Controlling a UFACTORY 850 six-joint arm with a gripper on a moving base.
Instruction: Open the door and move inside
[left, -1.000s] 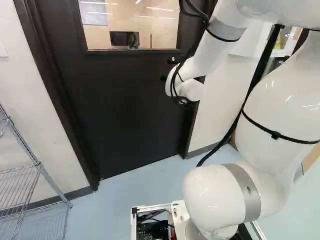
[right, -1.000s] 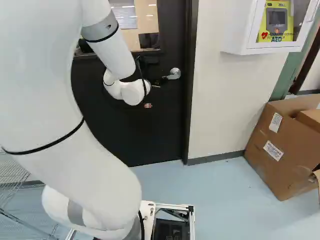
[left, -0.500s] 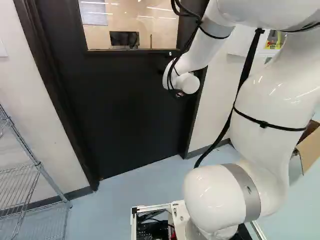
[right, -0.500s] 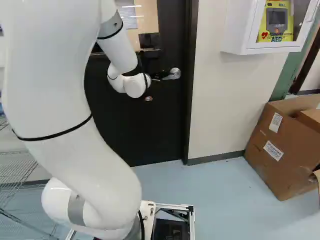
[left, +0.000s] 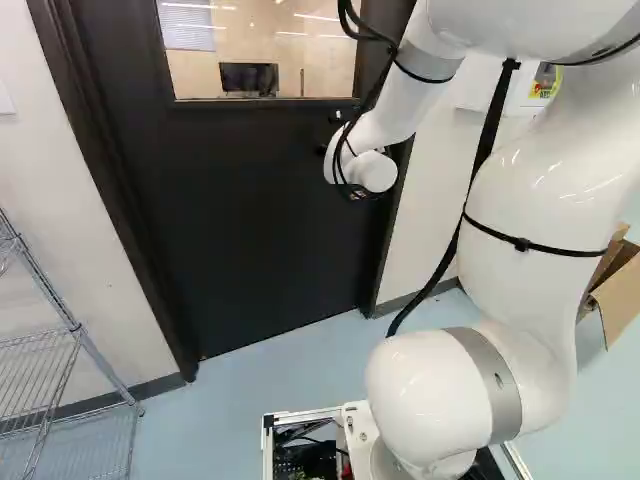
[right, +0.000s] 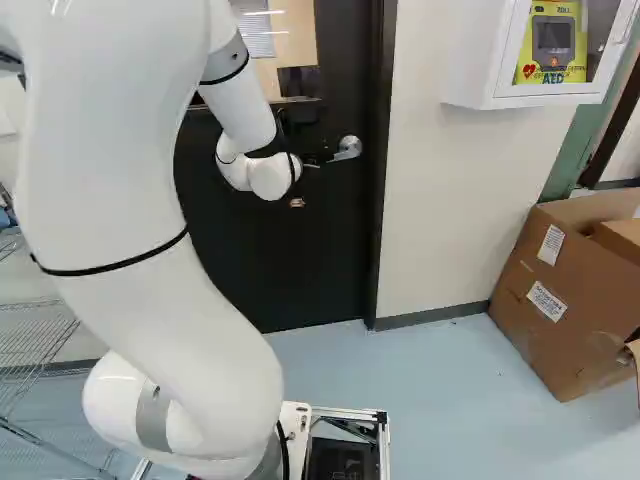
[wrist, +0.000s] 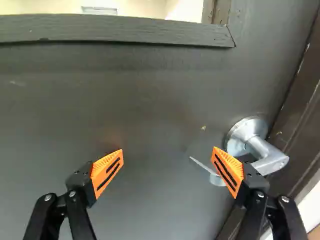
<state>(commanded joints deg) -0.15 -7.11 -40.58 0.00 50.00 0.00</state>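
Claw: mine, fingers spread, in front of the door;
Handle: near the door's edge, partly behind one of my fingers; whether touching, I cannot tell;
Door: closed in its frame

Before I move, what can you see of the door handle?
The handle is a silvery, metal-looking lever on a round plate, mounted on the closed, dark door beside its frame. In the right base view, the lever points away from the frame. One finger of the open jaws partly hides it; whether they touch, I can't tell.
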